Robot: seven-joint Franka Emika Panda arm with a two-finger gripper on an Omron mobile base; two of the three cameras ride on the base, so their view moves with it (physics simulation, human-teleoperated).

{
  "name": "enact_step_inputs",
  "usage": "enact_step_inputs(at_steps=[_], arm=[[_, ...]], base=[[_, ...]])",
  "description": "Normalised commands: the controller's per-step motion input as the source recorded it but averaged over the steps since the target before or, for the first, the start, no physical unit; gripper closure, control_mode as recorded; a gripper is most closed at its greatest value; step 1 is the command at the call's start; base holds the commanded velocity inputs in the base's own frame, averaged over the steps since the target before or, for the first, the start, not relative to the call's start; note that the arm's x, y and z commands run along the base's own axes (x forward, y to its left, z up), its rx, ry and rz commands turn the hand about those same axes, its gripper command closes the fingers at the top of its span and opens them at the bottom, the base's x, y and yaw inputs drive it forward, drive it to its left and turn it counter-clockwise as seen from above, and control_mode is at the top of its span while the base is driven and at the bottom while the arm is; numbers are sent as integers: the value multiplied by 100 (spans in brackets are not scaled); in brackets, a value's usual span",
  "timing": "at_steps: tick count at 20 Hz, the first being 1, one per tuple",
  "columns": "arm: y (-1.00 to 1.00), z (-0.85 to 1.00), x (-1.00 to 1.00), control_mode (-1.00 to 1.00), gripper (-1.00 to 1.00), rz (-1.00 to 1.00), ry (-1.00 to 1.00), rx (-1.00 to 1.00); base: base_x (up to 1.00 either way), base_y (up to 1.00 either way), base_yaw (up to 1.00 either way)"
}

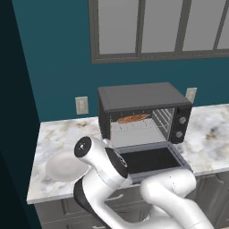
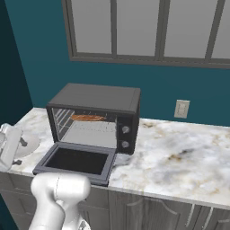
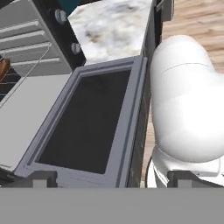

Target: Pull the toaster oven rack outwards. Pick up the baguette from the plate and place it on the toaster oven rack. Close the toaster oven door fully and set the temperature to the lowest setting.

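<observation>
Marble counter w/ toaster oven: baguette sits on rack, door hangs down, tool spread & empty nr its edge; risk: fingers slip off, door stays ajar.

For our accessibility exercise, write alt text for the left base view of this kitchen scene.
A dark toaster oven stands on a marble counter, its door folded down and a baguette on the rack inside. An empty white plate lies at left behind the arm.
</observation>
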Motion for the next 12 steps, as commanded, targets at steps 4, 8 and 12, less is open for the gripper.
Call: enact_step_inputs(at_steps=[4,8,12], arm=[[13,-26,0,-100,-100,-3,19,0],[22,-21,0,-100,-100,-5,16,-3],[27,-18,0,-100,-100,-5,12,-7]], base=[[0,0,0],[0,0,0],[0,0,0]])
